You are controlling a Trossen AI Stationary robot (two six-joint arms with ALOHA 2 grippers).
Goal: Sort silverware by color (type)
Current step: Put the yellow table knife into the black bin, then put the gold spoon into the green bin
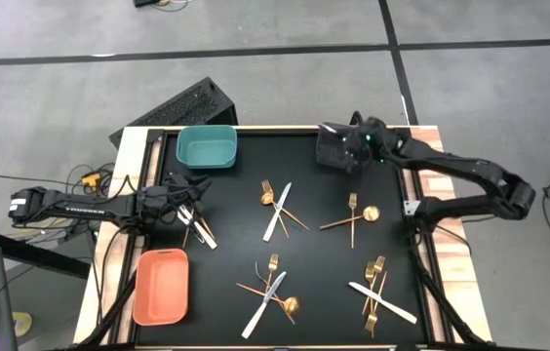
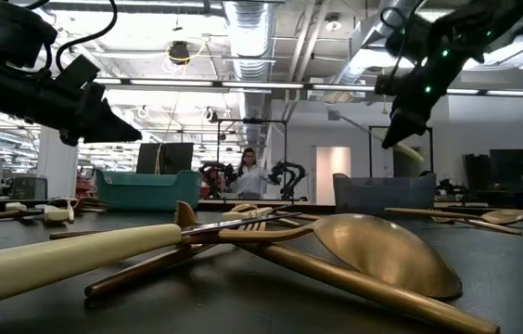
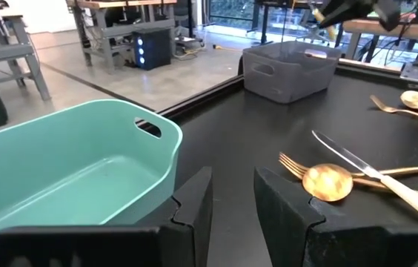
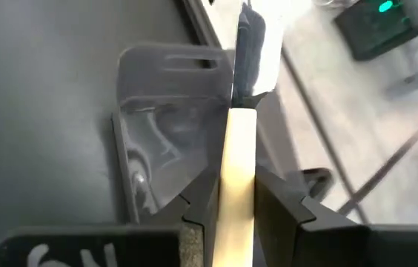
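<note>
Gold, copper and cream-handled silver pieces of silverware lie in clusters on the black mat. A few more pieces lie near my left gripper. My left gripper is open and empty, hovering just beside the teal bin. My right gripper hangs over the black bin, shut on a cream-handled knife. My right gripper pinches the knife's cream handle between its two fingers. The knife lies along the fingers, and its silver blade sticks out ahead of them. The fingers point down, slanting, and the knife is lifted clear above the black bin.
An orange bin sits at the mat's near left corner. The table's wooden rim frames the mat. In the low view a big gold spoon and a cream handle lie close to the camera. A person stands far off in the room.
</note>
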